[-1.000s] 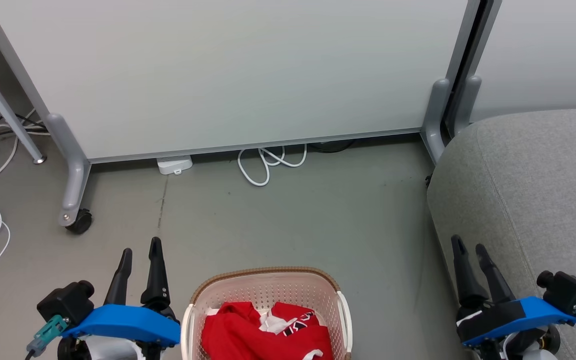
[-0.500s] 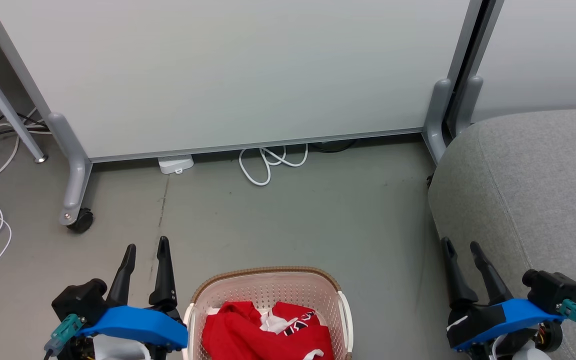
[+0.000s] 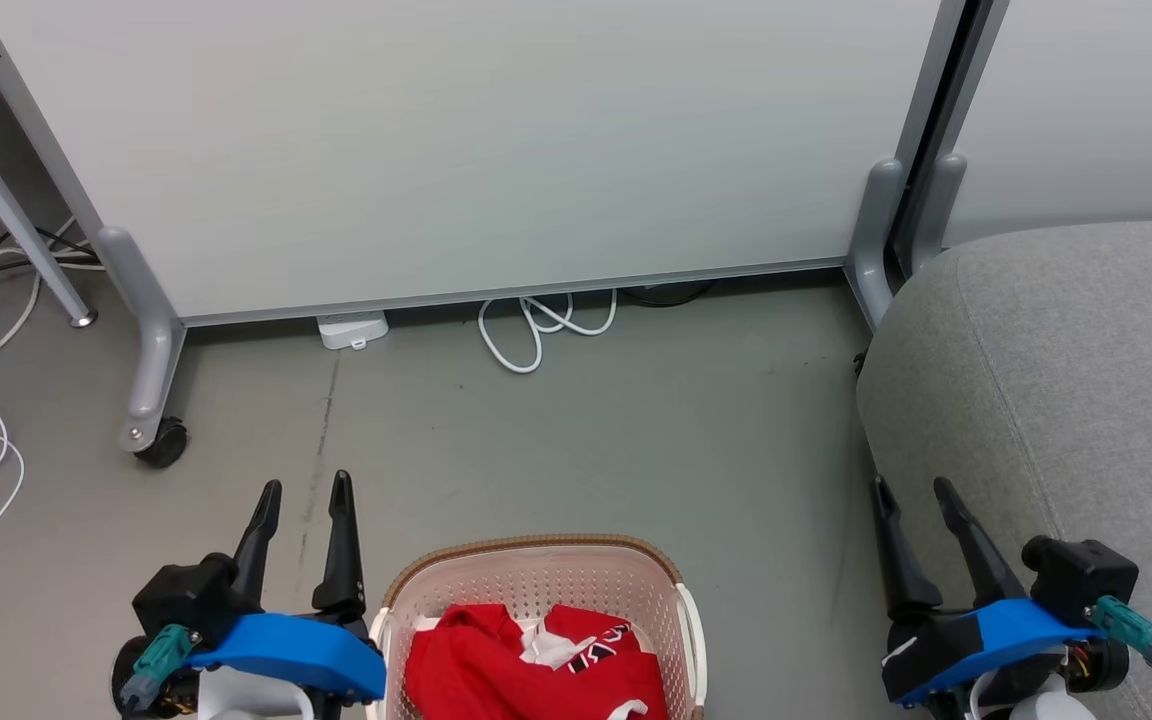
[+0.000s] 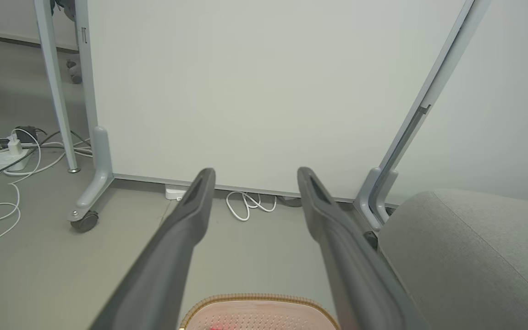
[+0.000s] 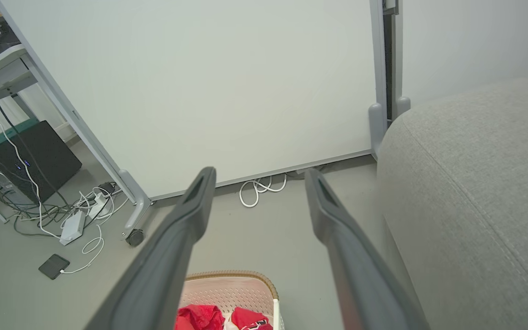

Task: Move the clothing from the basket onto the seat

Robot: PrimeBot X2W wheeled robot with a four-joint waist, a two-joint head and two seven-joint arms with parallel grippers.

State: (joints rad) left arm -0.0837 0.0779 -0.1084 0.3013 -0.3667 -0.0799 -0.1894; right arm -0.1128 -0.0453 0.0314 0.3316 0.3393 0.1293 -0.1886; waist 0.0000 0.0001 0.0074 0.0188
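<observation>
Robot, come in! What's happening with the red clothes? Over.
Left gripper open, right gripper open. Clothing in basket. Nothing blocking the seat.

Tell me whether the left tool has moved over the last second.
Yes. The left tool has shifted rightward in the head view, closer to the basket, which stays put.

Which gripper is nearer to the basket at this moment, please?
Left. The left gripper sits just beside the left wall of the basket; the right gripper is farther off, by the seat.
</observation>
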